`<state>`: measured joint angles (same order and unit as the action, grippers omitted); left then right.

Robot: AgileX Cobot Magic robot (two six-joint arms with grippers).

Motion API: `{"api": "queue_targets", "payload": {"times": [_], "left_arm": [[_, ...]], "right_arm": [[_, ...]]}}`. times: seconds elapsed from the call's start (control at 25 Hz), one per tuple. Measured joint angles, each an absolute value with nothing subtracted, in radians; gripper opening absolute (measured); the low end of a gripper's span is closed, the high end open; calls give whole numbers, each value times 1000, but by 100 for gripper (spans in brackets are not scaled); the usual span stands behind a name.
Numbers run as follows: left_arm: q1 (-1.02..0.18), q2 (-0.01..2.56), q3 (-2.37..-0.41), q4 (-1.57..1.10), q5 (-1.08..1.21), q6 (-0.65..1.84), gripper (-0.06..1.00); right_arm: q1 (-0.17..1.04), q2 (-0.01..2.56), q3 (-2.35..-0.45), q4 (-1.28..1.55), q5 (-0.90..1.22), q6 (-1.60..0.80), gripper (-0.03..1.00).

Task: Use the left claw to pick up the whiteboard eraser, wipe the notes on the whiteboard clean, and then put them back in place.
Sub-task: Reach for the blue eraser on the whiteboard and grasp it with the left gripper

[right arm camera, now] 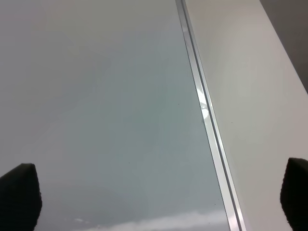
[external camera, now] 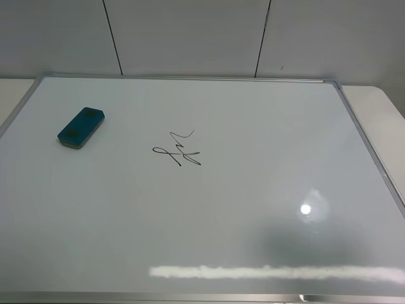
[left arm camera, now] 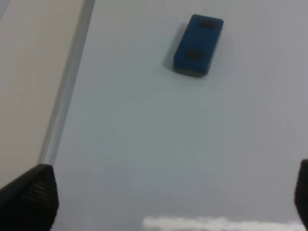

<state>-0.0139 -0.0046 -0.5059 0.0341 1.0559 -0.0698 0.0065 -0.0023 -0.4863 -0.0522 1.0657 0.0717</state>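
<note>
The teal-blue whiteboard eraser lies flat on the whiteboard near its left side; it also shows in the left wrist view. The notes, a small black scribble, sit to the right of the eraser near the board's middle. Neither arm shows in the exterior high view. In the left wrist view the left claw is open and empty, its fingertips wide apart, well short of the eraser. In the right wrist view the right gripper is open and empty over the board's right edge.
The board's silver frame runs along each side; the beige table shows beyond it. A grey panelled wall stands behind. A white glare streak lies near the front edge.
</note>
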Motion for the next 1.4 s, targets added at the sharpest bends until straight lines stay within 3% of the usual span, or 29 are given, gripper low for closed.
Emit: {"api": "queue_targets", "payload": {"times": [1.4], "left_arm": [[-14, -5, -506, 34, 1056, -70, 99]], "right_arm": [[6, -2, -486, -52, 1066, 72, 99]]}}
